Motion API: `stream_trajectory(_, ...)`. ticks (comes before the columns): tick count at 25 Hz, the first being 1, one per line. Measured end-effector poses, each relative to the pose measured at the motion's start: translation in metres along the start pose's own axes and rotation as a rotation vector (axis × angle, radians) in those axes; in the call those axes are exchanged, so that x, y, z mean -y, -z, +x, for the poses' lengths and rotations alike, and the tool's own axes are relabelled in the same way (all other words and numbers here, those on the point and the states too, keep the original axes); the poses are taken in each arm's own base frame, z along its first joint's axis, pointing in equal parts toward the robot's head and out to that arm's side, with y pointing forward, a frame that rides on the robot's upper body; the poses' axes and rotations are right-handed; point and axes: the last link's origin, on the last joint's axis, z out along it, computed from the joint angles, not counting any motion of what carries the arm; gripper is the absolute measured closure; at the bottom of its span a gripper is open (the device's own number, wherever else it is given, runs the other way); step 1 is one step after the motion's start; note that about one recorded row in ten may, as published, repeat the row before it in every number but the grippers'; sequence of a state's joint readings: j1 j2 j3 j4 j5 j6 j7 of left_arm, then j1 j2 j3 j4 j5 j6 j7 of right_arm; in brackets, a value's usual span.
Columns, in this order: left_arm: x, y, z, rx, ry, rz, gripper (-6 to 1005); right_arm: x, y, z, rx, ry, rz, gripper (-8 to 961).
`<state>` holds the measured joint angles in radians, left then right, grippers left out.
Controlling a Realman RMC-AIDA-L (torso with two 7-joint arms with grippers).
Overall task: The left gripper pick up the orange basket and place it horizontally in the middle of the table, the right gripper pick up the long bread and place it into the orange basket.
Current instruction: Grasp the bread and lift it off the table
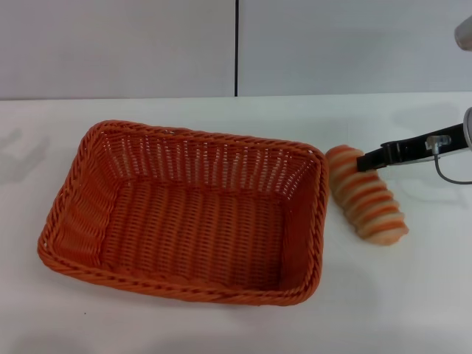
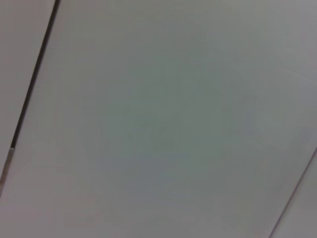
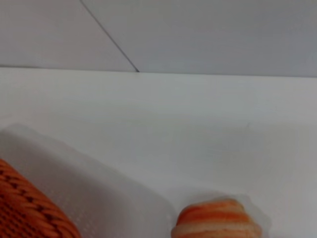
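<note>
The orange basket lies lengthwise across the middle of the white table, open side up and with nothing in it. Just right of it lies the long bread, tan with orange-brown stripes, angled away from the basket's right rim. My right gripper reaches in from the right edge and sits at the bread's far end, touching or just above it. In the right wrist view the bread's end and a corner of the basket show low in the picture. The left gripper is out of view.
A grey wall with a dark vertical seam stands behind the table. Bare white tabletop lies in front of the basket and right of the bread. The left wrist view shows only a grey wall panel.
</note>
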<state>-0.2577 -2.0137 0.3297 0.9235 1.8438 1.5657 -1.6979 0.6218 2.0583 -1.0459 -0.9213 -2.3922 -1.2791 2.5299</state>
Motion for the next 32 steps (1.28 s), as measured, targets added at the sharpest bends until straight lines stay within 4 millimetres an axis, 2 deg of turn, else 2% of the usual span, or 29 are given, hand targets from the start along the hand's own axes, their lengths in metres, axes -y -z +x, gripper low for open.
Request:
stream_trajectory(11,0.0,0.0,-0.001,0.0,0.003,0.004,342,0.003,0.004,-0.001,0.033,0.004,-0.005,742)
stream_trajectory(16,0.0,0.0,-0.001,0.0,0.003,0.002,342,-0.001,0.021,-0.011,0.067,0.04,0.004,880)
stream_trajectory(17,0.0,0.001,-0.001,0.0,0.003,0.001,342,-0.004,0.031,-0.016,0.089,0.054,0.016,909)
stream_trajectory(22,0.0,0.001,0.0,-0.001,0.004,0.001,342,-0.003,0.048,-0.021,0.126,0.056,0.036,955)
stream_trajectory(32,0.001,0.001,0.0,0.0,0.003,0.005,342,0.01,0.034,-0.008,0.04,-0.003,0.04,896)
